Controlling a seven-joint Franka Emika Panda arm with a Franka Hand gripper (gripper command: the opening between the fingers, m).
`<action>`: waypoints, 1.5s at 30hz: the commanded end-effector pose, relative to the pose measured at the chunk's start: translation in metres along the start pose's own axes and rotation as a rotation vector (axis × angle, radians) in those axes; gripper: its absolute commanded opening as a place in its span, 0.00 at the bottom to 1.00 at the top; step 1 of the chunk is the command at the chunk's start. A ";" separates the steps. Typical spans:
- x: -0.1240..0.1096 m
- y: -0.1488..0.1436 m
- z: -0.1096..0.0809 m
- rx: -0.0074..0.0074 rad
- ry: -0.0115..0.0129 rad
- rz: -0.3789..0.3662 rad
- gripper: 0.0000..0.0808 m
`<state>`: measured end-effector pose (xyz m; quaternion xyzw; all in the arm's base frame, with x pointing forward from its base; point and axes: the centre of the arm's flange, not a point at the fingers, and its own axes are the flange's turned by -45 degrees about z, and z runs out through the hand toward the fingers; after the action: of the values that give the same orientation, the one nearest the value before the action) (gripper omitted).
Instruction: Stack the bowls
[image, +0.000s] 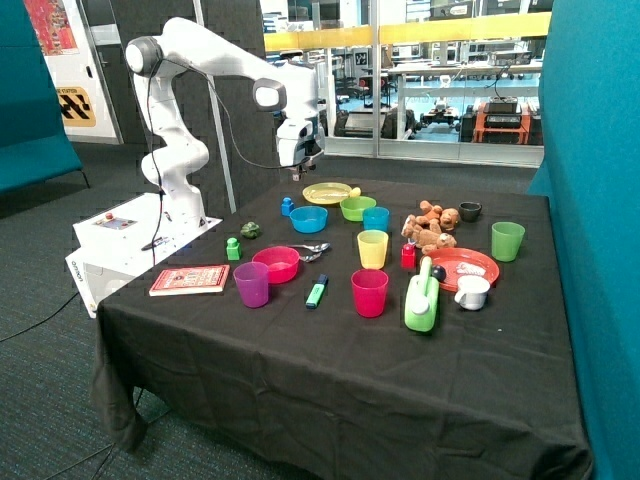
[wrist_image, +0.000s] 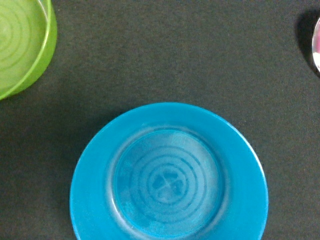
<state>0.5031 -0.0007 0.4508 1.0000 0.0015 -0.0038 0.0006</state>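
We see the scene first from an outside camera standing off a front corner of the black-clothed table (image: 330, 360), at about standing height, looking across it toward the white jointed robot arm (image: 215, 70) and the glass partition behind. The wrist camera looks straight down from close above the round blue plastic bowl (wrist_image: 169, 175), which fills the lower middle of its picture. Both views share that blue bowl (image: 308, 218) and the lime green plastic bowl (image: 357, 207) (wrist_image: 22, 42) beside it on the cloth.
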 end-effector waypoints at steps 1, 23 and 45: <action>-0.003 -0.001 0.001 0.0001 0.0077 -0.273 1.00; -0.012 0.029 0.014 0.0003 0.0077 -0.228 0.27; -0.016 0.084 0.038 0.0005 0.0077 -0.184 0.29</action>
<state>0.4848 -0.0620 0.4233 0.9950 0.0996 0.0019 0.0004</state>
